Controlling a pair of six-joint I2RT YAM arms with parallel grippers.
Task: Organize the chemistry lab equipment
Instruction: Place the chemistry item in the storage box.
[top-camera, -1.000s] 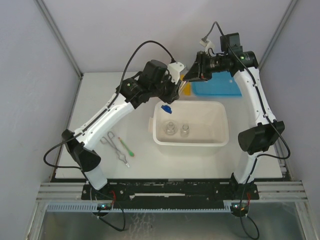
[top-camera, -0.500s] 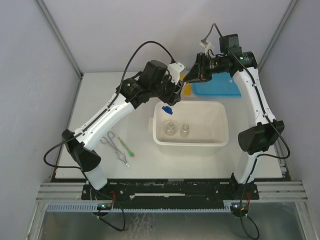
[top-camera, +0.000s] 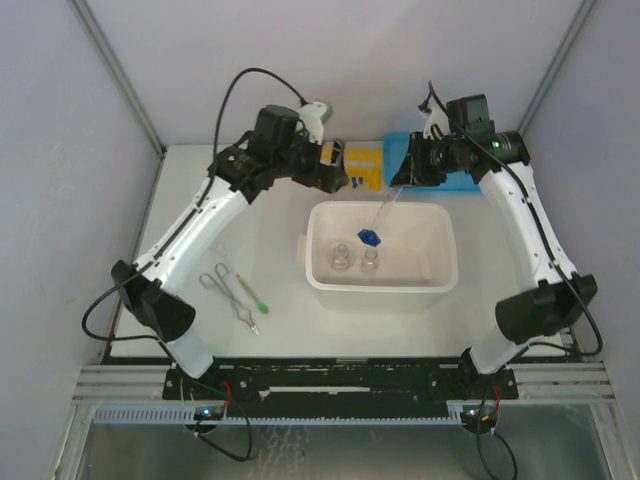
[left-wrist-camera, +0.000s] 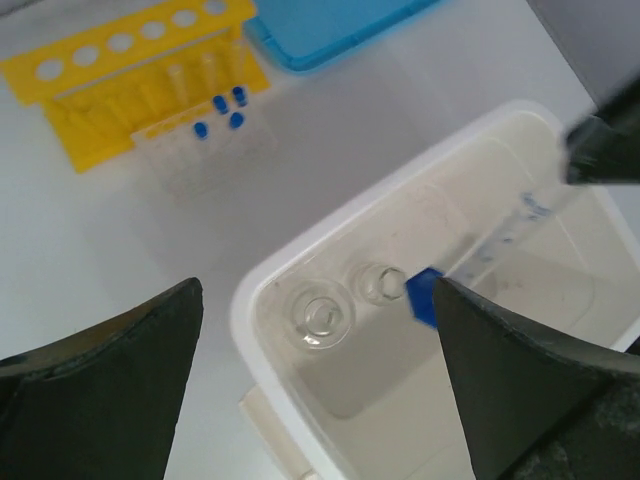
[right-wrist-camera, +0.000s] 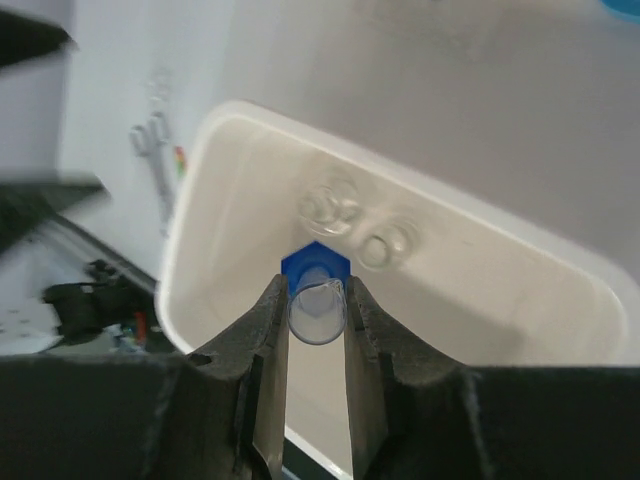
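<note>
Right claw (right-wrist-camera: 316, 330) pinching a blue-capped tube (top-camera: 378, 222) by its clear end, cap pointing down over the white tub (top-camera: 440, 282); in the right wrist view the tube sits squarely between both fingers (right-wrist-camera: 262, 370); left claw (top-camera: 335, 172) spread wide, holding nothing, hanging over the surface (top-camera: 200, 200) at the tub's 11 o'clock.

Edges and room: tub in the middle of the surface, rim clear all round; bare surface at its 9 o'clock apart from the metal tongs (top-camera: 228, 296) and green-tipped stick (top-camera: 251, 292), lying side by side at about 8 o'clock, well apart from both claws; grey walls close in left and right; blue lid (top-camera: 462, 182) flat at the tub's 1 o'clock, partly under the right arm.

Writing: faint blue graduation marks on the held tube in the left wrist view, too small to read; no other labels legible.

Task items vs claws: two clear glass vessels (top-camera: 355, 259) upright on the tub floor, near the held tube's cap; yellow tube rack (top-camera: 364, 167) at the tub's 12 o'clock, just beside the left claw, between the two claws; four more blue-capped tubes (left-wrist-camera: 222, 110) lie against the rack.
</note>
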